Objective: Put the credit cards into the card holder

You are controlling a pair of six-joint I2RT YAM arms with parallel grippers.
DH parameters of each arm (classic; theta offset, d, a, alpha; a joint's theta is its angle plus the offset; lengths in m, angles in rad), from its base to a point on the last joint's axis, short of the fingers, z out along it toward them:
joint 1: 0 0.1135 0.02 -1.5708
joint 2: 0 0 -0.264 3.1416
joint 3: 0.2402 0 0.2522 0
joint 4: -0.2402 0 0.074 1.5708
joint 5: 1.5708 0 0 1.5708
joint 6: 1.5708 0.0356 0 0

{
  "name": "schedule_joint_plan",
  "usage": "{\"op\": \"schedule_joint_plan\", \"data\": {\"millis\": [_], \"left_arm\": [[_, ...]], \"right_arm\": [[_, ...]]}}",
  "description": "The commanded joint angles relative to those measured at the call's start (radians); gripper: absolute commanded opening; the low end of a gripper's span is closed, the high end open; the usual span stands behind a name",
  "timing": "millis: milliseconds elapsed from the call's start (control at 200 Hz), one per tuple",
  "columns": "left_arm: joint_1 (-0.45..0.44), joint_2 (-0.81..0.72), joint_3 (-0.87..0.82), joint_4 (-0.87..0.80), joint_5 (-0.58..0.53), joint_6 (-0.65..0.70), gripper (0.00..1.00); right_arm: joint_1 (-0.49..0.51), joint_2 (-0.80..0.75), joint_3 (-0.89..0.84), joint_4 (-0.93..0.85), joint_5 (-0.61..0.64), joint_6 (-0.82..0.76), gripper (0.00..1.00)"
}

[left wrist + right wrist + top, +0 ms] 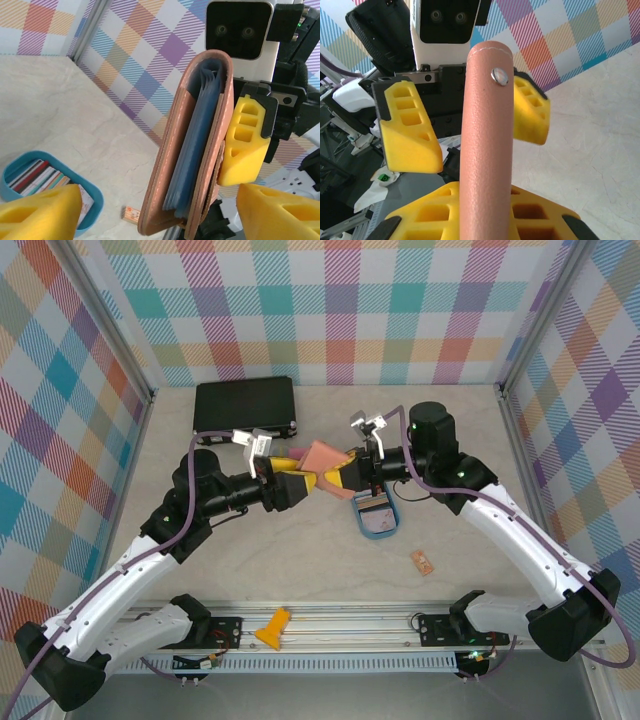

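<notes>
Top external view: the card holder [322, 455] is held in the air over the middle of the desk [300, 560], pinched by the right gripper [347, 478].
It is folded nearly shut, and its grey-blue inside shows at the open edge in the left wrist view. The left gripper [300, 487] faces it with its yellow fingers [40, 212] spread to either side, clear of the leather. The credit cards [34, 175] lie stacked in a blue tray [97, 197] just right of the desk's middle. A small orange tag [422, 562] lies toward the near edge, and a black case [245, 405] rests by the far edge.
</notes>
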Motion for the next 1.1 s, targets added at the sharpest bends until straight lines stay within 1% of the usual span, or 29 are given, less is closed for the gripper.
{"op": "schedule_joint_plan", "data": {"millis": [0, 55, 105, 195, 245, 300, 360, 410, 435, 545, 625, 705, 850, 955, 1040, 1095], "left_arm": [[0.008, -0.015, -0.022, 0.133, 0.078, -0.083, 0.6], [0.008, -0.006, -0.043, 0.22, 0.089, -0.157, 0.44], [0.008, 0.004, -0.06, 0.291, 0.09, -0.214, 0.32], [0.008, 0.025, -0.081, 0.414, 0.115, -0.285, 0.17], [0.008, 0.034, -0.086, 0.456, 0.13, -0.301, 0.07], [0.008, 0.038, -0.086, 0.473, 0.131, -0.305, 0.0], [0.008, 0.039, -0.079, 0.467, 0.134, -0.3, 0.0], [0.008, 0.04, -0.062, 0.426, 0.137, -0.288, 0.0], [0.008, 0.04, -0.051, 0.402, 0.135, -0.278, 0.0], [0.008, 0.053, 0.015, 0.236, 0.152, -0.214, 0.0], [0.008, 0.066, 0.051, 0.162, 0.176, -0.18, 0.0], [0.008, 0.072, 0.072, 0.144, 0.194, -0.16, 0.0], [0.009, 0.074, 0.091, 0.104, 0.21, -0.136, 0.0], [0.008, 0.085, 0.098, 0.078, 0.217, -0.122, 0.0], [0.008, 0.083, 0.102, 0.069, 0.216, -0.105, 0.0], [0.008, 0.085, 0.121, 0.029, 0.225, -0.065, 0.0]], "right_arm": [[0.004, -0.01, 0.008, 0.073, -0.037, 0.044, 0.04], [0.004, -0.008, -0.003, 0.112, -0.05, 0.075, 0.04], [0.003, -0.007, -0.011, 0.141, -0.059, 0.093, 0.04], [0.004, -0.007, -0.017, 0.144, -0.052, 0.096, 0.04], [0.003, -0.008, -0.02, 0.148, -0.049, 0.1, 0.05], [0.003, -0.007, -0.02, 0.152, -0.046, 0.107, 0.1], [0.004, -0.011, -0.02, 0.15, -0.038, 0.103, 0.19], [0.003, -0.018, -0.018, 0.133, -0.022, 0.087, 0.33], [0.002, -0.021, -0.015, 0.123, -0.013, 0.076, 0.37], [-0.001, -0.026, -0.002, 0.087, -0.015, 0.047, 0.45], [-0.006, -0.021, 0.003, 0.087, -0.03, 0.048, 0.46], [-0.012, -0.02, 0.008, 0.083, -0.036, 0.052, 0.41], [-0.023, -0.038, -0.001, 0.106, -0.03, 0.076, 0.41], [-0.027, -0.048, -0.007, 0.12, -0.027, 0.08, 0.46], [-0.026, -0.06, -0.017, 0.086, -0.013, 0.026, 0.49], [-0.026, -0.069, -0.02, 0.054, -0.005, -0.021, 0.51]]}}
